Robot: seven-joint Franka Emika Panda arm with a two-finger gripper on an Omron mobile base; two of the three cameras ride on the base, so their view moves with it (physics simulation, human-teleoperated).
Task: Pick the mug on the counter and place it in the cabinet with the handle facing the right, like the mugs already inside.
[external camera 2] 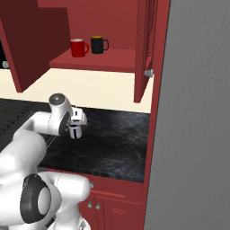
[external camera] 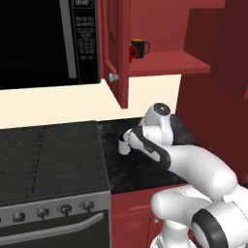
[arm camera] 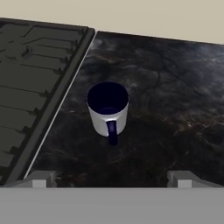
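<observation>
Hand view: mug [arm camera: 108,109] upright on tabletop [arm camera: 175,96], just beside stove [arm camera: 30,83] edge, handle [arm camera: 112,132] toward camera. Claw [arm camera: 111,177] spread wide, empty, above mug. Best lowered straight, one finger each side of rim, clear of handle. Right base view adds cabinet [external camera 2: 103,60] above mug, red mug [external camera 2: 79,47] and black mug [external camera 2: 99,44] on shelf.
</observation>
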